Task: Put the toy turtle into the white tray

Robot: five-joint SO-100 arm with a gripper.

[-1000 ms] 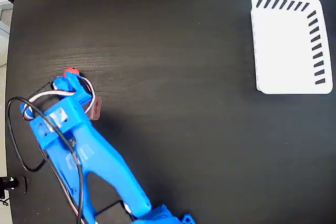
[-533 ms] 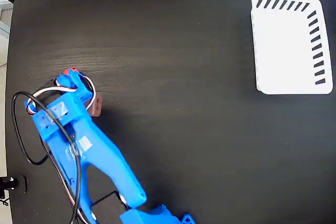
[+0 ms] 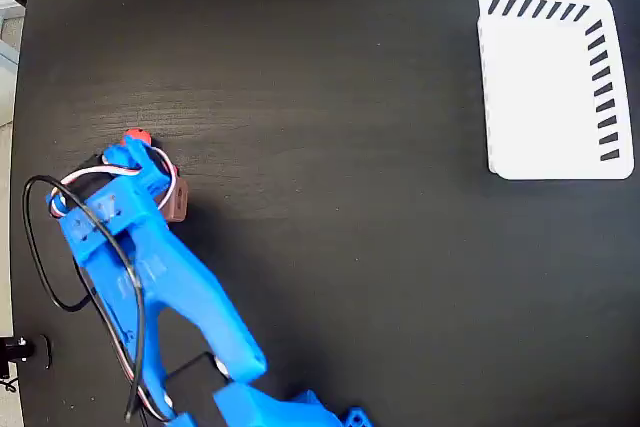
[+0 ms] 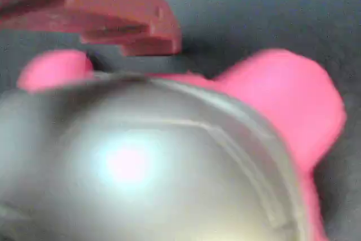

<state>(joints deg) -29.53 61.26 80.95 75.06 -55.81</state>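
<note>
In the wrist view, the toy turtle (image 4: 169,162) is seen from very close: its shiny silvery grey shell fills most of the frame, blurred, with a bright highlight on it. A pink-red part of the toy, the head or a leg, is seen sticking out past the shell at the right, and a smaller one at the upper left. One reddish-brown finger (image 4: 107,9) is seen just above the shell, so near that touching cannot be ruled out; the second finger is not shown. Whether the fingers are spread or pressed against the shell cannot be told.

In the fixed view, the gripper (image 3: 135,162) is found at the left of the black table (image 3: 330,197), at the end of the blue arm (image 3: 165,287), which is wrapped by black and white-red cables. Only a small red bit of the turtle (image 3: 136,136) is seen, just beyond the gripper's tip; the rest is hidden under the arm.

Farthest from the fingers, well apart at the upper right, the white tray (image 3: 545,92) is seen lying flat, with black diagonal slots along its top and right edges.
</note>
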